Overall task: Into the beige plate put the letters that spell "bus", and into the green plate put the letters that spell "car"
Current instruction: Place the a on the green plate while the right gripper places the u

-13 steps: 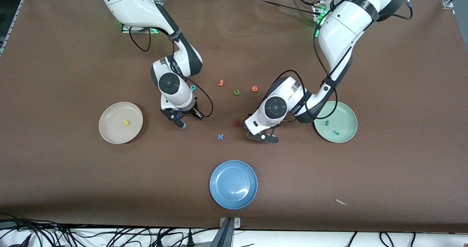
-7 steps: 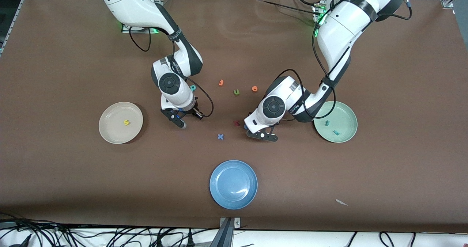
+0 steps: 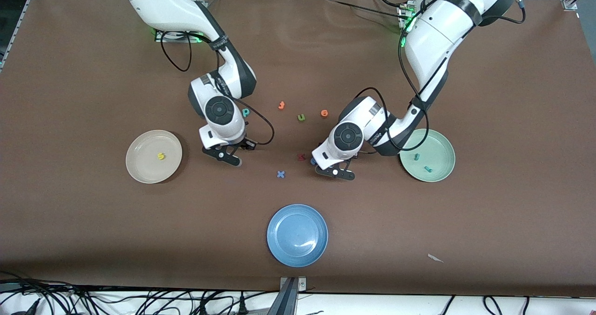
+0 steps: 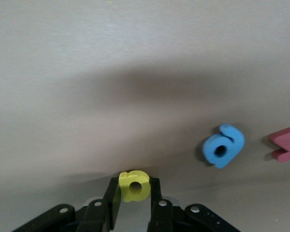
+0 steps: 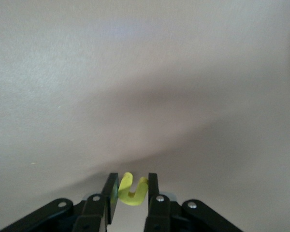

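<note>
My right gripper [image 5: 133,182] is shut on the yellow u [image 5: 132,192], low over the table beside the beige plate [image 3: 143,167]; in the front view that gripper [image 3: 231,160] hides the u. The yellow s [image 3: 161,156] lies in the beige plate. My left gripper [image 4: 134,180] is shut on the yellow a [image 4: 135,186], low over the table between the blue x [image 3: 280,174] and the green plate [image 3: 441,151]. Two teal letters [image 3: 416,156] [image 3: 427,169] lie in the green plate. The teal b [image 3: 246,112] lies on the table by the right wrist.
An orange t [image 3: 281,105], a green u [image 3: 301,117] and an orange o [image 3: 324,113] lie mid-table. A red letter [image 4: 286,145] and a darker blue letter [image 4: 223,146] sit beside the left gripper. A blue plate [image 3: 297,235] stands nearest the front camera.
The left gripper's fingers have closed on the yellow a. The right hand has turned and shifted slightly toward the beige plate, still shut on the u.
</note>
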You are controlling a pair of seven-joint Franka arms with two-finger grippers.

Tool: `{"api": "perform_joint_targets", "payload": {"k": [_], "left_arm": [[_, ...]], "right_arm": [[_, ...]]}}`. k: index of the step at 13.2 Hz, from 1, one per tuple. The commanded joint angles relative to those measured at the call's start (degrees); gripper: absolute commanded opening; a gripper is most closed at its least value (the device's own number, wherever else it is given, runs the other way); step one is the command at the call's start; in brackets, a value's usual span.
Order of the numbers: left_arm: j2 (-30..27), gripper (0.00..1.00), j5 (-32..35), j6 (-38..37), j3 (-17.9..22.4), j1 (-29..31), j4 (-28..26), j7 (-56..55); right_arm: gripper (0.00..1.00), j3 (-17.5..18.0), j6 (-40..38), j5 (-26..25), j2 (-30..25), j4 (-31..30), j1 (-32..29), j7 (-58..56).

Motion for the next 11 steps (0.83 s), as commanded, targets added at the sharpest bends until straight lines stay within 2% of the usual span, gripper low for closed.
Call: {"api": "perform_joint_targets", "payload": {"k": [1,3,5,8,11], "left_arm": [[-5.02,0.13,1.69,-7.13,0.25,2.01,-1.01,0.93],[-7.21,0.14,2.47,-12.59,0.34,5.15,-1.18,6.96],[-8.19,0.16,3.88,-16.47,0.16,9.90,-1.71,13.73],[-8.37,0.17,4.24,-20.86,0.16,14.56,-2.15,19.02],[-7.14,0.17,4.94,-20.88,0.25,19.49,-3.55,25.70]], "right_arm": [[0.09,-3.75,-1.21,-0.67,-6.35,-6.34,0.22,-12.25],[0.09,-7.26,0.01,-0.40,-10.22,-11.09,0.14,-20.96],[0.09,-10.51,5.70,-0.32,-13.39,-17.50,0.14,-28.16],[0.09,-16.40,8.89,-0.23,-14.80,-21.12,0.14,-40.55],[0.09,-20.10,10.56,0.48,-14.72,-22.71,-0.21,-50.85]]}}
